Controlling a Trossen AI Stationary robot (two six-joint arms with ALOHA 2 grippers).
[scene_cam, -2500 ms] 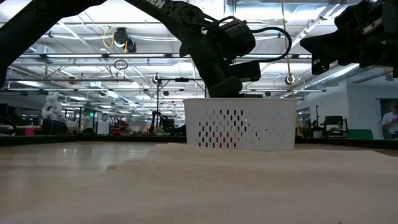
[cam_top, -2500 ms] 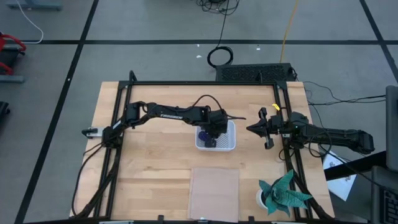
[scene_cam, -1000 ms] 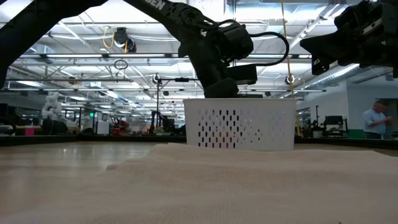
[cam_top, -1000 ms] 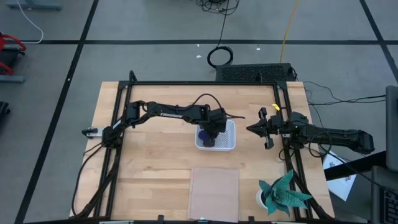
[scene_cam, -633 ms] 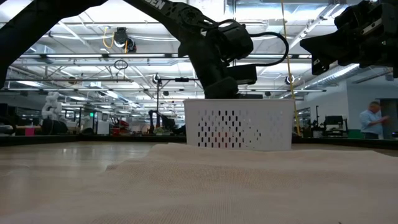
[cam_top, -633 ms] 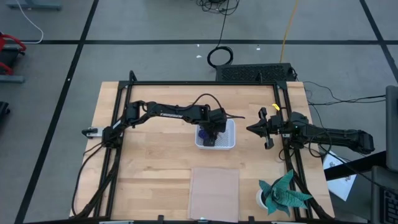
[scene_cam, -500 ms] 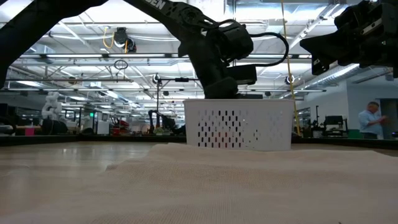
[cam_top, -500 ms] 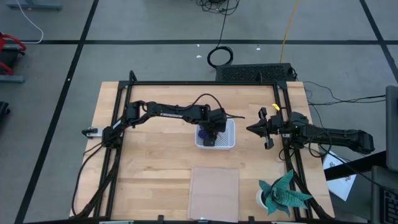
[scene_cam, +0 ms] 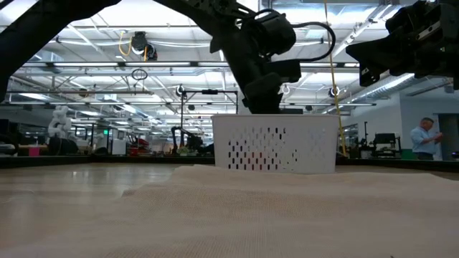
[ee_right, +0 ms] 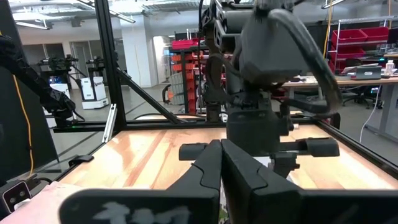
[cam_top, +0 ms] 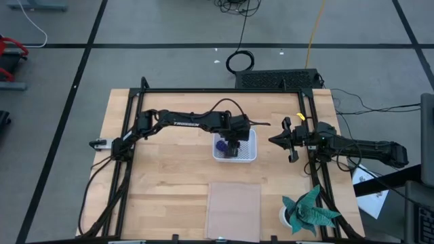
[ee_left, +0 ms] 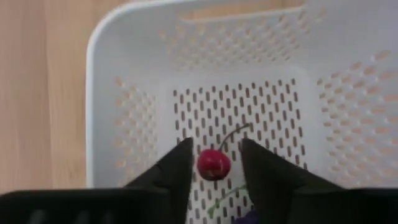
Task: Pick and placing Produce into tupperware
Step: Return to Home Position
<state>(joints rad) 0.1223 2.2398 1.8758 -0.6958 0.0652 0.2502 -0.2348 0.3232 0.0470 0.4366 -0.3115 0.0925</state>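
- Left claw [cam_top: 232,145] is hanging over the white container [cam_top: 252,154] near the middle of the counter [cam_top: 169,176], its fingers [ee_left: 180,168] standing apart and gripping nothing.
- From the left wrist, a red cherry [ee_left: 214,164] is lying on the container's mesh floor, showing in the gap between the two fingers and touching neither.
- A purple bunch [cam_top: 220,145] is sitting inside the container at its left side, just beside the claw.
- Right claw [cam_top: 274,140] is waiting raised by the counter's right edge, fingers pressed together and empty.
- A pale sheet [cam_top: 234,210] and a teal paper plant [cam_top: 312,210] are resting toward the counter's lower edge in the high view, well apart from the container.
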